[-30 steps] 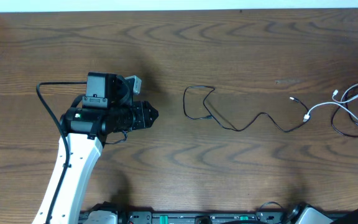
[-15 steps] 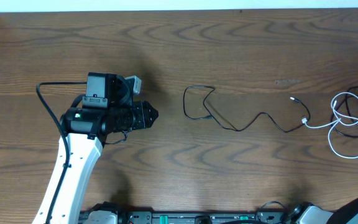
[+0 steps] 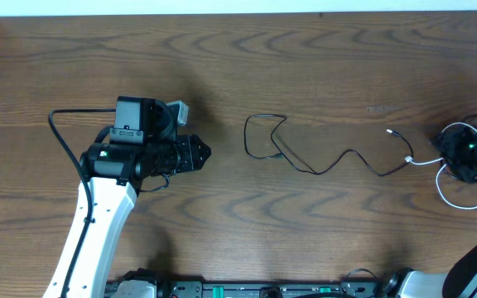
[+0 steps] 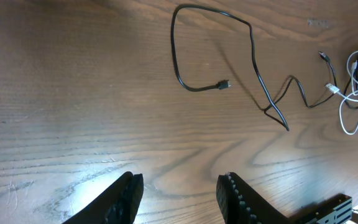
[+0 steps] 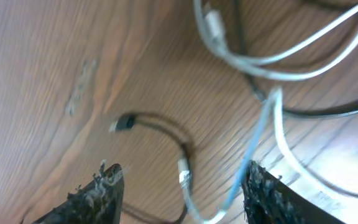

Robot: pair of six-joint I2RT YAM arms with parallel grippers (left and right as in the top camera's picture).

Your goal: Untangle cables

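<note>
Two pincers are gaping open, gripping nothing. The right pincer (image 5: 182, 176) is hovering at the desk's (image 3: 305, 66) right edge, over the looped white cable (image 5: 215, 28) and a tangled black cable (image 5: 322, 114). The left pincer (image 4: 180, 182) is hovering left of the long black cable (image 4: 173, 50) crossing the desk's middle, not touching it.

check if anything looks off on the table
The white cable and a black cable lie looped over each other at the table's right edge, below the open right gripper. The other black cable lies mid-table, touching the white cable's plug.
</note>
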